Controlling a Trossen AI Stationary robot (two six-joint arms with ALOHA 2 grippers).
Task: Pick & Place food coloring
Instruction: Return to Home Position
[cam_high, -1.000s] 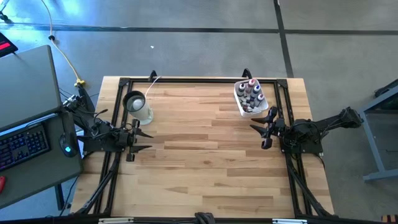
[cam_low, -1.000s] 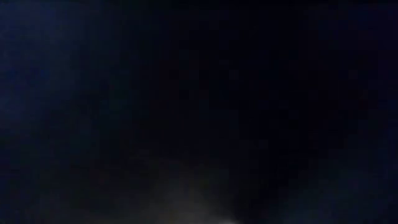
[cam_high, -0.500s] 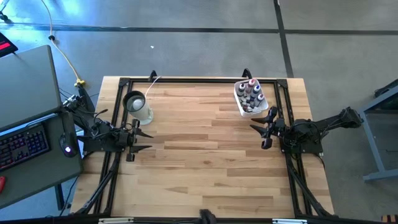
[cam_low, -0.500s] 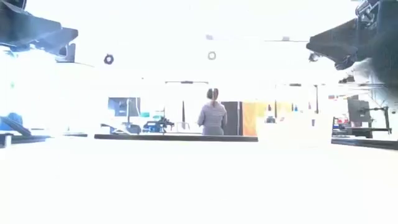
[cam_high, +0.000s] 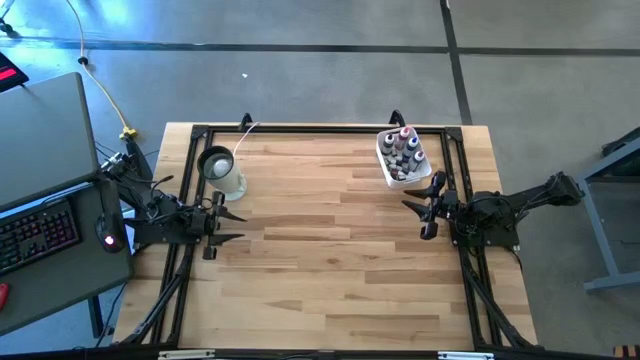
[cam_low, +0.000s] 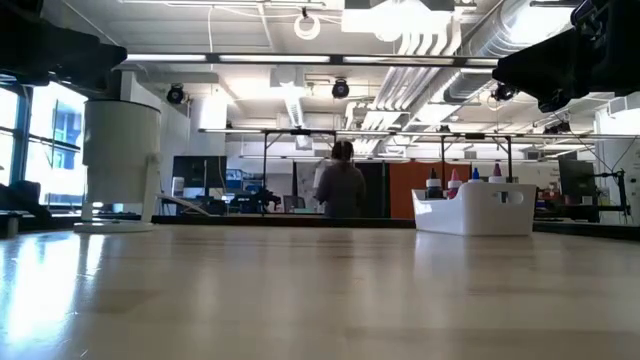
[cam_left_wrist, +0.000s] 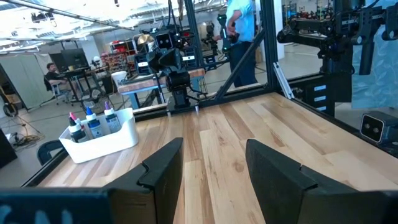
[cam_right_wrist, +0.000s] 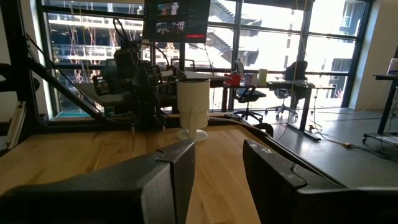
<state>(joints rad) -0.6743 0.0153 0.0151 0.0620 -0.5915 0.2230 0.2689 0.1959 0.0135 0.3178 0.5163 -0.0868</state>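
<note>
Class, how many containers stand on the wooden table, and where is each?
1. The white tub, filled with food coloring bottles, stands by the right gripper.

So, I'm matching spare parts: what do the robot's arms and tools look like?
The left arm and right arm are both black, built of chunky jointed segments. The left tool and right tool each have two broad, matte dark fingers with angled, stepped tips. No markings or coloured parts show on them.
</note>
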